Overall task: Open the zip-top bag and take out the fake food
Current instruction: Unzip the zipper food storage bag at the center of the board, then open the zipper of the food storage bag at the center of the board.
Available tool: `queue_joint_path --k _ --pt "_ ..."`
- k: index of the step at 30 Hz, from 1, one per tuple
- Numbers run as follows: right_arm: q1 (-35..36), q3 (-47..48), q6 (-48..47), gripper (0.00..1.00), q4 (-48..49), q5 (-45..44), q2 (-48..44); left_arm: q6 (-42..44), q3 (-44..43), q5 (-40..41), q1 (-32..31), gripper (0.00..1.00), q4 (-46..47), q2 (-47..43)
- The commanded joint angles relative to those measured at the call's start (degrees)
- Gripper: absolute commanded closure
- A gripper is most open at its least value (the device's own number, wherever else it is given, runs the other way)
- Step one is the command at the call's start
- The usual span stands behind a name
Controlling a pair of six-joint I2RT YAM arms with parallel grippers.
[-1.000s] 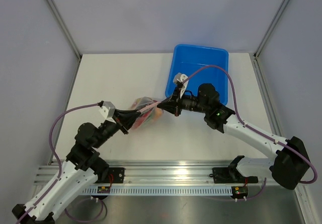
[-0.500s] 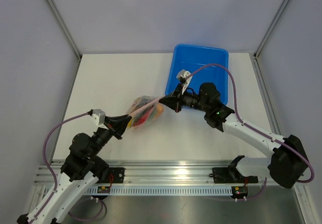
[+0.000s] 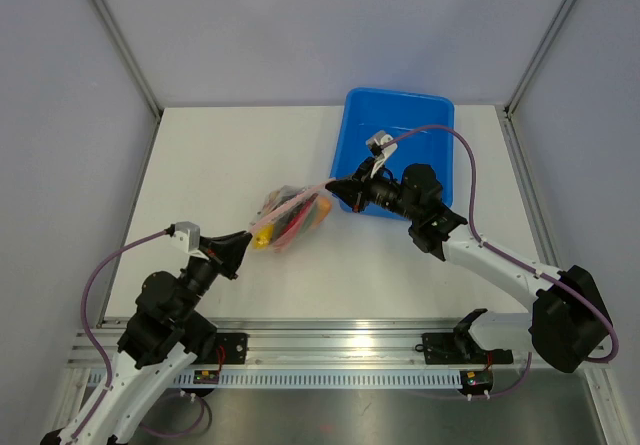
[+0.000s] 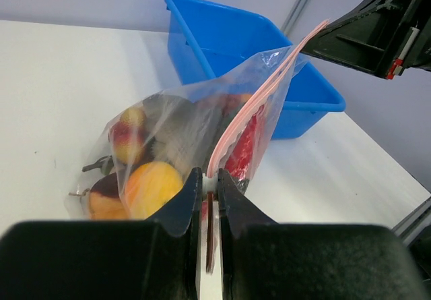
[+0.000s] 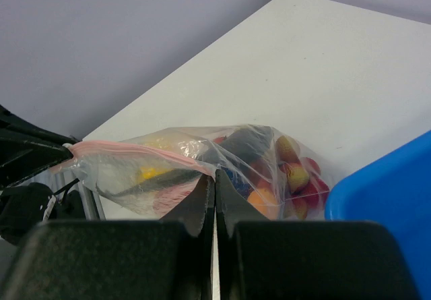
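The zip-top bag (image 3: 290, 215) hangs stretched between both grippers, just above the white table. Its pink zipper strip (image 4: 269, 91) runs taut from one gripper to the other. My left gripper (image 4: 211, 178) is shut on a small white piece at the strip's near end, at the bag's lower left (image 3: 248, 237). My right gripper (image 5: 215, 177) is shut on the bag's top edge at the other end (image 3: 332, 185). Fake food fills the bag: an orange-yellow piece (image 4: 151, 185), a red piece (image 4: 246, 145) and reddish fruit (image 5: 296, 175).
A blue plastic tub (image 3: 440, 115) stands at the back right, right behind my right gripper, and its wall shows in the left wrist view (image 4: 202, 50) and the right wrist view (image 5: 390, 185). Grey walls enclose the table on three sides.
My left arm has pulled back toward the near left, and my right gripper has shifted slightly right toward the tub. The bag's zipper strip is drawn out longer between them.
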State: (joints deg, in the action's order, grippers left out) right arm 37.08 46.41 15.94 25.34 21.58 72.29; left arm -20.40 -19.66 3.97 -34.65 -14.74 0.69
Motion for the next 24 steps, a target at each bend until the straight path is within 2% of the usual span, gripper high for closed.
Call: queue_joint_path --k 1,9,12,13,14,18,20,23,24 --pt "-1.8 0.2 1.5 1.0 5.3 -5.7 -0.1 -0.2 -0.2 4.0 0.1 1.0 -1.3 -2.6" --pt "-2.5 0.2 2.2 1.0 5.2 -5.1 0.0 -1.1 0.2 5.5 0.1 0.98 -1.7 -4.6" --pt "-2.5 0.3 2.0 1.0 5.0 -4.4 0.0 -0.6 0.2 4.8 0.1 0.86 -0.9 -4.0" --pt "-2.5 0.3 1.4 1.0 5.0 -4.1 0.0 -0.7 0.1 4.6 0.1 0.8 -0.6 -3.9" --pt "-2.5 0.8 0.9 1.0 4.4 -3.3 0.0 -0.9 0.1 4.5 0.1 0.68 0.1 -3.8" --pt "-2.5 1.3 0.0 1.0 3.2 -1.4 0.4 -3.0 -0.6 4.5 0.1 0.47 2.8 -3.6" --pt "-2.5 1.5 -0.9 1.0 3.0 -0.7 0.7 -2.8 -1.3 4.6 0.1 0.43 4.7 -2.6" --pt "-2.5 1.9 -2.3 1.0 1.9 0.8 0.8 -2.1 -3.7 4.6 0.1 0.42 6.8 -1.0" --pt "-2.5 2.1 -2.6 1.0 1.4 1.9 1.0 -1.2 -4.3 4.2 0.1 0.42 7.3 2.0"
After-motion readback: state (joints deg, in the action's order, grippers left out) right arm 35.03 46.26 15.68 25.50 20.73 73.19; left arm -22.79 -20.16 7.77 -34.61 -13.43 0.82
